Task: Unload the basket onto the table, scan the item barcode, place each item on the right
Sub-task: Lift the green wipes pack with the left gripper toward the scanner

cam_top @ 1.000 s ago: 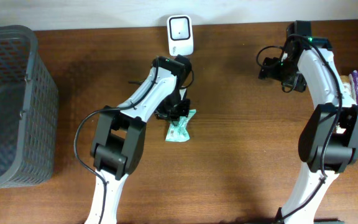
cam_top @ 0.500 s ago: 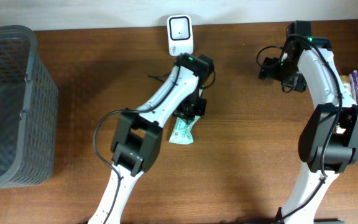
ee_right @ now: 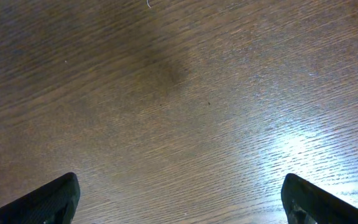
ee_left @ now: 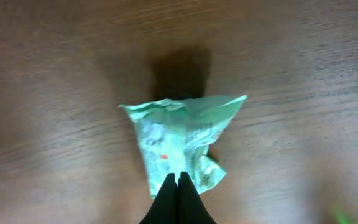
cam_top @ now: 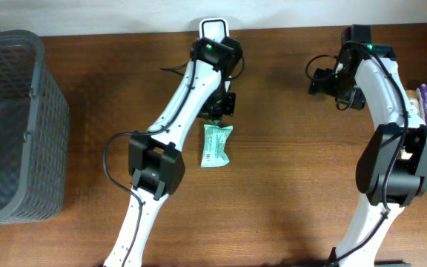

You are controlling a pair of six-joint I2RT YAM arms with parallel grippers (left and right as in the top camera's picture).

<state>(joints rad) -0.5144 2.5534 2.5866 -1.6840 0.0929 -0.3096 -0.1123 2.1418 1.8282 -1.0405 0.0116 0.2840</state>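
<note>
Brown wood table [cam_top: 288, 170], pale wall strip along its far edge. Gray mesh basket [cam_top: 47, 133] sits well to the left of the left claw [ee_left: 179, 180]. White scanner [cam_top: 212, 27] just beyond that claw, half hidden by the arm. Left claw is closed, pinching the edge of a green packet [ee_left: 179, 134] lifted above the wood. Right claw [ee_right: 179, 202] is spread wide, empty, over bare table.

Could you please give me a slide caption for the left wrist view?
Left hand, shut, pinches a crumpled green packet by its edge above the wooden table.
</note>
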